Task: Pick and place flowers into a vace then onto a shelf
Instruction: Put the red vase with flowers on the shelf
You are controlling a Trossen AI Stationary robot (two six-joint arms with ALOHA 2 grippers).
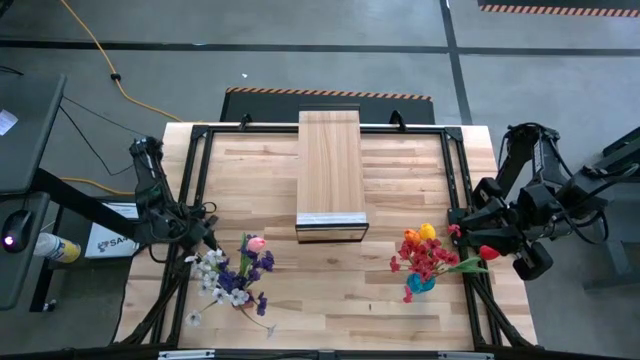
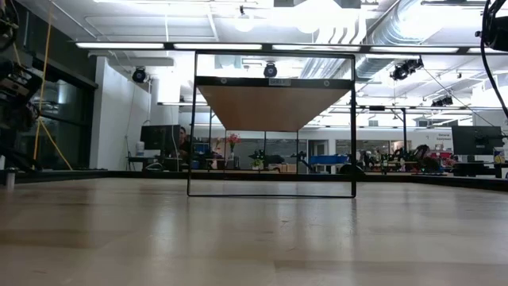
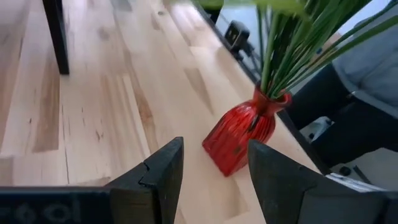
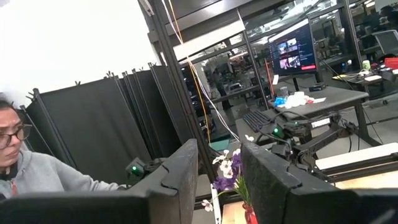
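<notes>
A red ribbed vase (image 3: pixel 239 138) stands on the table near its left edge and holds green stems. Its purple, white and pink flowers (image 1: pixel 238 272) hide it in the high view. My left gripper (image 3: pixel 214 155) is open, its fingers just short of the vase's body, slanting down; the high view shows it (image 1: pixel 206 240) beside the bouquet. A blue vase (image 1: pixel 420 284) with red, orange and yellow tulips (image 1: pixel 425 255) stands near the right edge. My right gripper (image 1: pixel 468 228) is open and raised beside those tulips, pointing level toward the table's left (image 4: pixel 217 186). The shelf (image 1: pixel 329 175) stands at the far middle.
The shelf's metallic strip (image 1: pixel 331 223) faces the near side; in the low view the shelf (image 2: pixel 270 107) sits on a thin black frame. A black frame (image 1: pixel 455 180) runs along the table's sides. A person (image 4: pixel 18 155) shows beyond the near edge.
</notes>
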